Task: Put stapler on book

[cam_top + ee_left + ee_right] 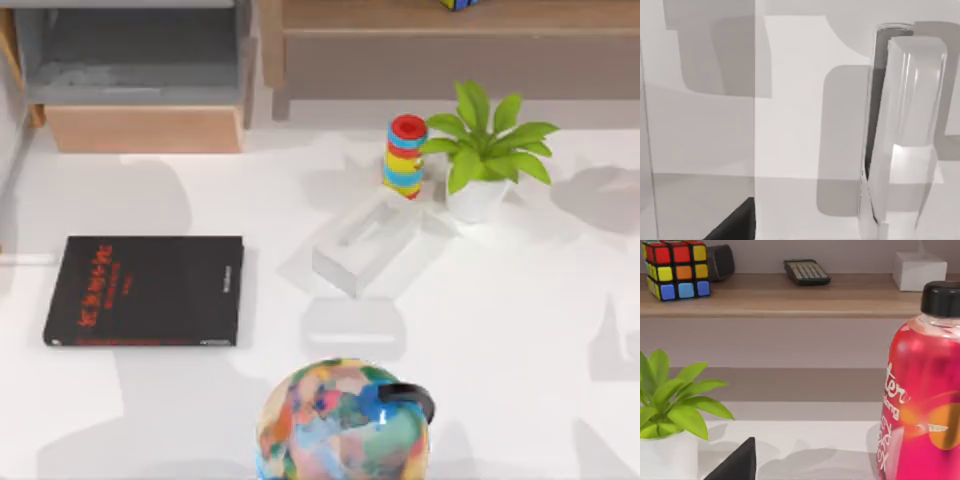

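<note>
Closest to me, a many-coloured round object [342, 422] with a black piece on it is cut off by the bottom edge of the top view. I cannot tell what it is. Just behind it lies a flat white slab [354, 326], faint against the white table [520, 330].

In the left wrist view the stapler [905, 125] is a pale silvery bar lying on the white surface, with one end running out of frame. A dark wedge of the left gripper [735, 225] pokes in, well apart from the stapler. I cannot tell whether that gripper is open or closed.

The book [145, 290] lies flat on the table's left side, cover up, with nothing on it.

The right gripper [737, 464] is likewise a dark wedge, held low and looking level across the table, and I cannot tell its state either. A pink bottle [922, 390] beside it is cropped.

Farther back stand the open white box [365, 240], a striped ring stack [405, 155] and a potted plant [485, 150]. Beyond them a wooden shelf [790, 297] holds a colour cube [677, 267] and a calculator [806, 271].
</note>
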### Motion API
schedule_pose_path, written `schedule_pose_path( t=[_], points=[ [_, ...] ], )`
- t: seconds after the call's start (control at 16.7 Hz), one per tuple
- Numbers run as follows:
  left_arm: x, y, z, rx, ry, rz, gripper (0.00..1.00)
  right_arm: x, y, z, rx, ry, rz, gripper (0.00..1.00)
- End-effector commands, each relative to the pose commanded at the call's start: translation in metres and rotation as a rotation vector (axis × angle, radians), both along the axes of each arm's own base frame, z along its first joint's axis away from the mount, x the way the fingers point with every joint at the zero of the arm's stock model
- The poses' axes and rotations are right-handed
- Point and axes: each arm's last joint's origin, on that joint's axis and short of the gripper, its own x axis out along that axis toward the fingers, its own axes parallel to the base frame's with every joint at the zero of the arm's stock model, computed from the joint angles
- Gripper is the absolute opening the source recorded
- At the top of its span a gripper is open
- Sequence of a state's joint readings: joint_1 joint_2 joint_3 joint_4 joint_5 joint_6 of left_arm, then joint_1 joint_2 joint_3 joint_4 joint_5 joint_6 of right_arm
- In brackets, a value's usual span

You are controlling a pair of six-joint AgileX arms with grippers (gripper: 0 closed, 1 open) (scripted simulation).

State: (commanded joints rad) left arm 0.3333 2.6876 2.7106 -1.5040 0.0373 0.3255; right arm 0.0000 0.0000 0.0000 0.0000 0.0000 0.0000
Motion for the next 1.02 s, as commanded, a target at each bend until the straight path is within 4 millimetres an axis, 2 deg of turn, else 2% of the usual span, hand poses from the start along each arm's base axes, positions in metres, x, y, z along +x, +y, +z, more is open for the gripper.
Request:
schedule_pose_path(
  t=[0.3, 0.48, 0.66, 1.02],
  points=[
    [-0.019, 0.0, 0.04, -0.004, -0.005, -0.005, 1.0, 0.0, 0.0, 0.0, 0.0, 0.0, 0.0, 1.0],
    [-0.026, 0.001, 0.046, -0.006, -0.002, -0.005, 1.0, 0.0, 0.0, 0.0, 0.0, 0.0, 0.0, 1.0],
    [-0.022, 0.002, 0.028, -0.011, 0.0, -0.013, 1.0, 0.0, 0.0, 0.0, 0.0, 0.0, 0.0, 1.0],
    [0.001, 0.001, -0.038, -0.004, 0.0, -0.003, 1.0, 0.0, 0.0, 0.0, 0.0, 0.0, 0.0, 1.0]
  ],
)
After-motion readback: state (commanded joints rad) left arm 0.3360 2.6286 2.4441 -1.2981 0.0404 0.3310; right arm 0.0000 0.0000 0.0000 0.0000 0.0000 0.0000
